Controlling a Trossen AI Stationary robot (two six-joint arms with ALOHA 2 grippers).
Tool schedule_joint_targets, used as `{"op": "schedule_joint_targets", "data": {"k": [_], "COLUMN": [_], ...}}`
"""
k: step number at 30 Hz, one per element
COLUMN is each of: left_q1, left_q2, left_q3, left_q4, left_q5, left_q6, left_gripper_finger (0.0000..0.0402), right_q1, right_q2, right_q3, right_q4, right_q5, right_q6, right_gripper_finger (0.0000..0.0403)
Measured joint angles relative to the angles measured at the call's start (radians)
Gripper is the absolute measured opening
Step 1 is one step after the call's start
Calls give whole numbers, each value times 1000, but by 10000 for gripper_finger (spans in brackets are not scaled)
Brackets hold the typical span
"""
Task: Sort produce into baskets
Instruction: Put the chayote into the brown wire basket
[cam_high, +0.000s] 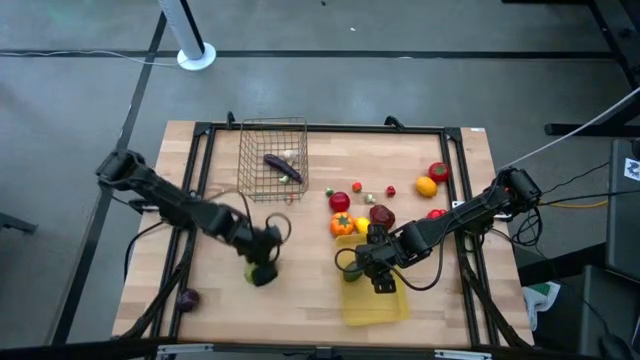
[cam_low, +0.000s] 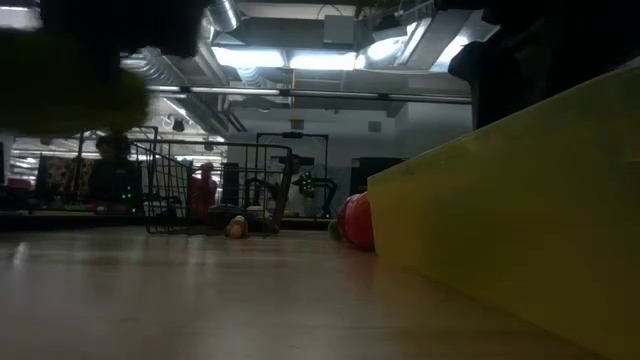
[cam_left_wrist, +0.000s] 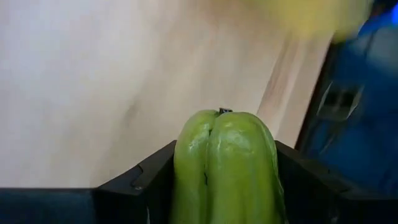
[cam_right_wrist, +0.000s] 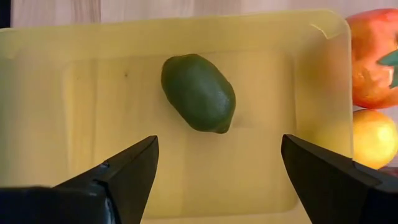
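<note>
The light wooden table (cam_high: 230, 310) with its black frame carries everything; the room beyond is a grey-floored workshop with ceiling ducts and strip lights.

The boxy dark wire-mesh basket (cam_high: 272, 158) stands near the table's far edge and holds a purple eggplant (cam_high: 278, 164), a small whitish piece and a small green-white one. The shallow translucent yellow plastic tray (cam_right_wrist: 311, 81) lies near the near edge and holds one dark green oval fruit (cam_right_wrist: 198, 93).

The left gripper (cam_high: 262, 270) is above the near-left part of the table, jaws closed on a green bell pepper (cam_left_wrist: 224, 168). The right gripper (cam_right_wrist: 217, 168) hangs over the tray, jaws wide apart and empty.

Judged progress: early. Four pieces are binned and one is in hand. Remaining loose: a cluster of red, orange and yellow pieces (cam_high: 343, 224) mid-table, a red tomato (cam_high: 438, 172) and a yellow-orange fruit (cam_high: 426, 186) toward the far-right corner, and a purple piece (cam_high: 187, 298) near the near-left corner.
</note>
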Motion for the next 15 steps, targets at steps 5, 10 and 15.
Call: {"op": "schedule_joint_targets", "data": {"k": [5, 10, 15], "left_q1": [141, 293, 438], "left_q2": [-84, -155, -196], "left_q3": [0, 0, 0], "left_q4": [69, 139, 184], "left_q5": [-65, -85, -117], "left_q6": [65, 174, 310], "left_gripper_finger": [224, 225, 225], "right_q1": [0, 0, 0], "right_q2": [0, 0, 0], "right_q3": [0, 0, 0], "right_q4": [0, 0, 0], "right_q5": [2, 3, 14], "right_q6": [0, 0, 0], "right_gripper_finger": [335, 335, 335]}}
